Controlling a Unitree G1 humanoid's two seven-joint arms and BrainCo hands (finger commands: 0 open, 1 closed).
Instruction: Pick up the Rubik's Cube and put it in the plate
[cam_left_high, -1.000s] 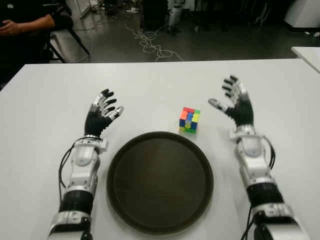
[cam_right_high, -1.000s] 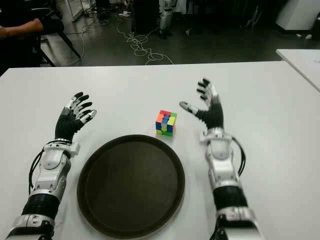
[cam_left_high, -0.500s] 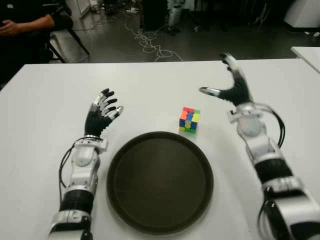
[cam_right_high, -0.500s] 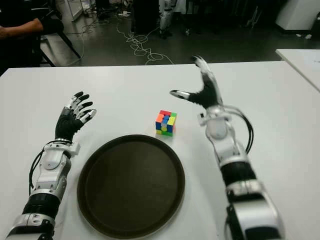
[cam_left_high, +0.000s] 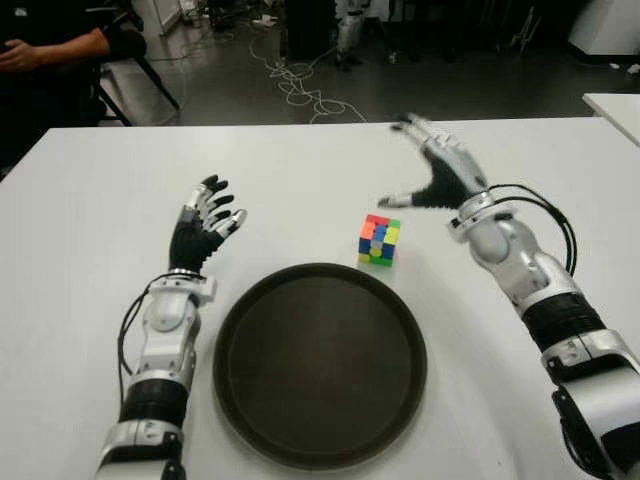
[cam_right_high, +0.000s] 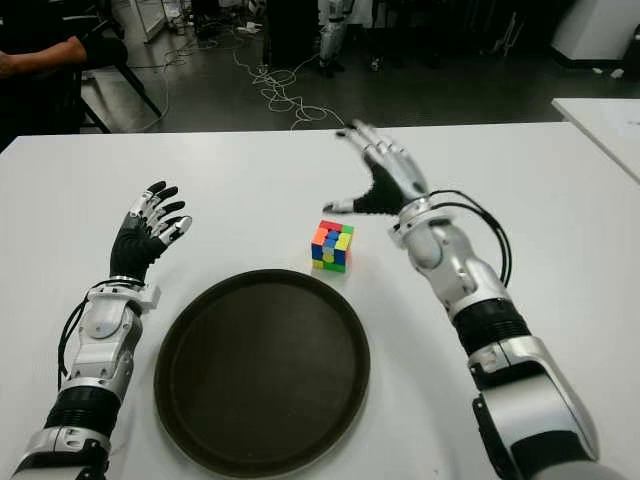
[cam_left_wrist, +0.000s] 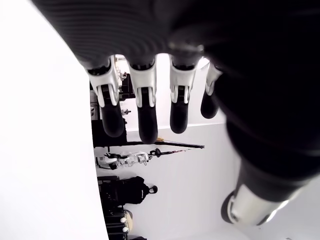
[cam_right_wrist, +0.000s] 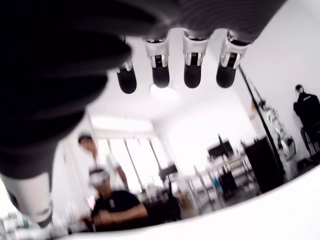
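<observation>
Left eye view: scrambled multicolor Rubik's Cube (cam_left_high: 379, 240) sits on table (cam_left_high: 300, 170) just behind dark round plate (cam_left_high: 320, 364). Right hand (cam_left_high: 440, 175) spread above/beside it, w/ nothing held; left hand (cam_left_high: 205, 222) relaxed and loose, left of plate.

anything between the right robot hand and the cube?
Nothing: in both eye views only bare table separates the open right robot hand from the Rubik's Cube.

The multicoloured Rubik's Cube (cam_left_high: 379, 240) shows red, orange, blue, green and yellow squares. At its 6 o'clock sits a plain dark-brown round plate (cam_left_high: 320, 364), patternless. The flat tabletop (cam_left_high: 90, 270) is plain white. The black-and-silver left hand (cam_left_high: 204, 228) and the right hand (cam_left_high: 438, 175) have black fingertips and silver knuckles.
</observation>
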